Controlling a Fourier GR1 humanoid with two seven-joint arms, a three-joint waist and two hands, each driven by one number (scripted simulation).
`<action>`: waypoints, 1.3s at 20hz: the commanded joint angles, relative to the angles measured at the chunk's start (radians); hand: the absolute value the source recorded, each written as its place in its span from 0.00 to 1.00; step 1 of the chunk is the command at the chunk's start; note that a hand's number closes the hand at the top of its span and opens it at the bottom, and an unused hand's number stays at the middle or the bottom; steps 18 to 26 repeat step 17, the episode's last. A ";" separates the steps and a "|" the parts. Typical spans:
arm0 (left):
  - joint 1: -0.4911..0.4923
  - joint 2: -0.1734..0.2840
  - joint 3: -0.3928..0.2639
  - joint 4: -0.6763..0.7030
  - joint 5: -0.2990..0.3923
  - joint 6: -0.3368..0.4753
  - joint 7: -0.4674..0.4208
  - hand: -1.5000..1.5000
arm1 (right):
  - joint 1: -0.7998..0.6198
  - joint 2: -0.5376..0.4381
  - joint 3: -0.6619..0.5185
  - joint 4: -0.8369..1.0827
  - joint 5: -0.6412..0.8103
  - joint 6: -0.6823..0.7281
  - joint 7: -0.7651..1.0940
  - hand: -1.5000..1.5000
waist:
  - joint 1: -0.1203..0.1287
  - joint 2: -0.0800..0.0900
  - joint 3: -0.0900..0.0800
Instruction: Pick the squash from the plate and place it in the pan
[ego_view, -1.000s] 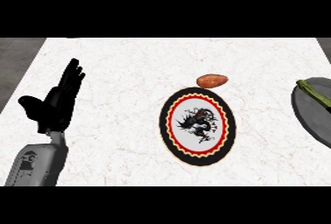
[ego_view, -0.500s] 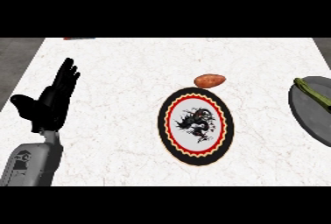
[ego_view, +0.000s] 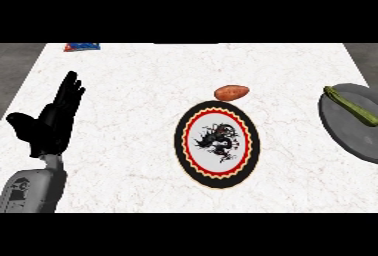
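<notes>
Task looks done: squash (ego_view: 353, 106) lies in the pan (ego_view: 347, 131) at 3 o'clock of the plate (ego_view: 217, 144). Left hand (ego_view: 52, 125) rests, fingers released.

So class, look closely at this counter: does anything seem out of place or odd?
Nothing is spilled or damaged. The plate holds nothing; a reddish-brown vegetable lies on the counter at its far rim. The green squash already lies in the grey pan. The left hand rests open at the view's left.

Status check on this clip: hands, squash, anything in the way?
Left hand open, resting at left. Right hand out of view. Squash lying in the pan; plate bare. Sweet potato beside the plate.
</notes>
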 joint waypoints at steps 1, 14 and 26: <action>0.003 0.007 0.018 0.005 0.015 -0.010 0.006 0.50 | 0.089 -0.017 -0.005 -0.070 -0.060 0.179 -0.022 0.00 | -0.026 -0.011 -0.005; 0.017 0.029 0.024 -0.031 0.018 -0.035 0.031 0.50 | 0.462 0.154 -0.034 -0.607 -0.218 0.392 0.125 0.00 | -0.022 -0.006 -0.007; 0.018 0.032 0.030 -0.058 0.023 -0.033 0.050 0.50 | 0.591 0.291 -0.035 -0.808 -0.220 0.357 0.128 0.00 | -0.020 -0.004 -0.005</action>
